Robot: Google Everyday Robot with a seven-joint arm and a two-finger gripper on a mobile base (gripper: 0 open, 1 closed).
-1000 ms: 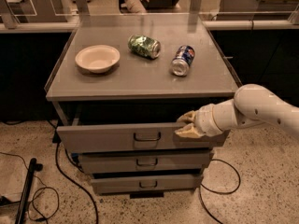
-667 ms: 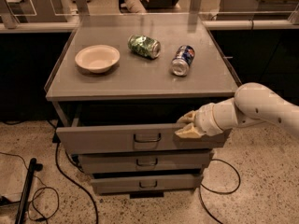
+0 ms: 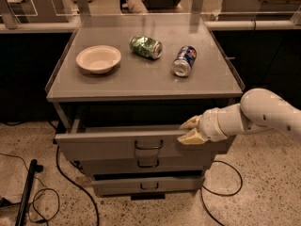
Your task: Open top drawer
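Observation:
The top drawer (image 3: 108, 147) is a wide grey panel with a dark loop handle (image 3: 148, 145) at its centre. It stands pulled out a little from the cabinet, with a dark gap above its top edge. My gripper (image 3: 190, 131) reaches in from the right on a white arm (image 3: 263, 114). Its tan fingers (image 3: 193, 136) sit at the drawer's top edge, right of the handle. Below are two narrower grey drawers (image 3: 146, 164), both pushed in.
On the grey cabinet top (image 3: 211, 81) lie a white bowl (image 3: 98, 59), a green can (image 3: 145, 46) on its side and a blue can (image 3: 184, 60) on its side. Black cables (image 3: 70, 182) trail on the speckled floor at left and right.

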